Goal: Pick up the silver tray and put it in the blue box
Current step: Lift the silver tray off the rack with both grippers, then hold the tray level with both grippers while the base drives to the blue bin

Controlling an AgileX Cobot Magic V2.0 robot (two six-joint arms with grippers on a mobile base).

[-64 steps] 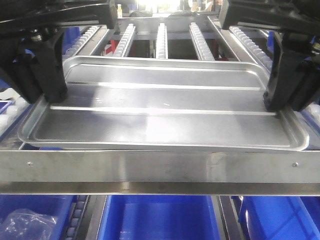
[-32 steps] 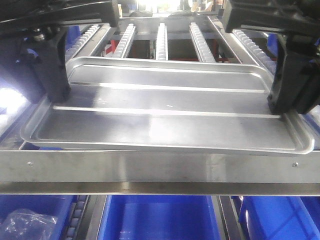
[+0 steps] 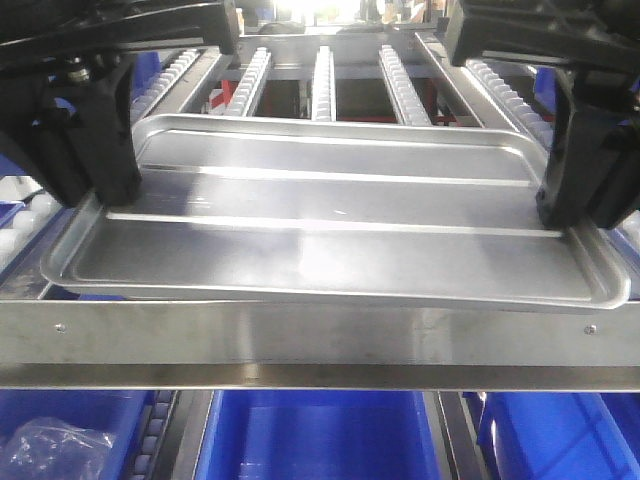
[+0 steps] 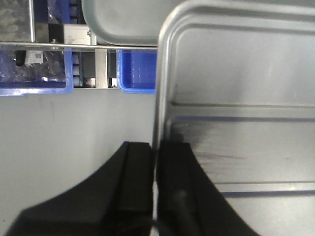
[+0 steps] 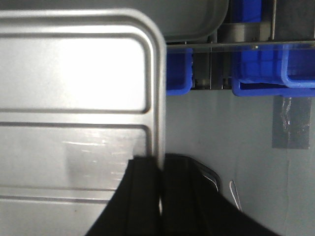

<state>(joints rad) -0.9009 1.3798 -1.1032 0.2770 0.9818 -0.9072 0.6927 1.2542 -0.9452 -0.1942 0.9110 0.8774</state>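
Observation:
The silver tray (image 3: 330, 220) is held level, lengthwise across the front view, in the air in front of the steel rack rail. My left gripper (image 3: 105, 195) is shut on its left rim, and my right gripper (image 3: 560, 220) is shut on its right rim. In the left wrist view the black jaws (image 4: 155, 162) pinch the tray's (image 4: 236, 88) rim edge. The right wrist view shows the same grip (image 5: 160, 177) on the tray (image 5: 74, 98). A blue box (image 3: 315, 435) sits below the rail at the centre, only partly in view.
The steel rack rail (image 3: 320, 335) crosses the front. Roller tracks (image 3: 323, 80) run back behind the tray. More blue crates flank the lower level, one holding a plastic bag (image 3: 55, 445). Another grey rounded tray shape (image 4: 123, 19) shows beyond the held tray.
The tray and both grippers have barely moved. Both grips are unchanged.

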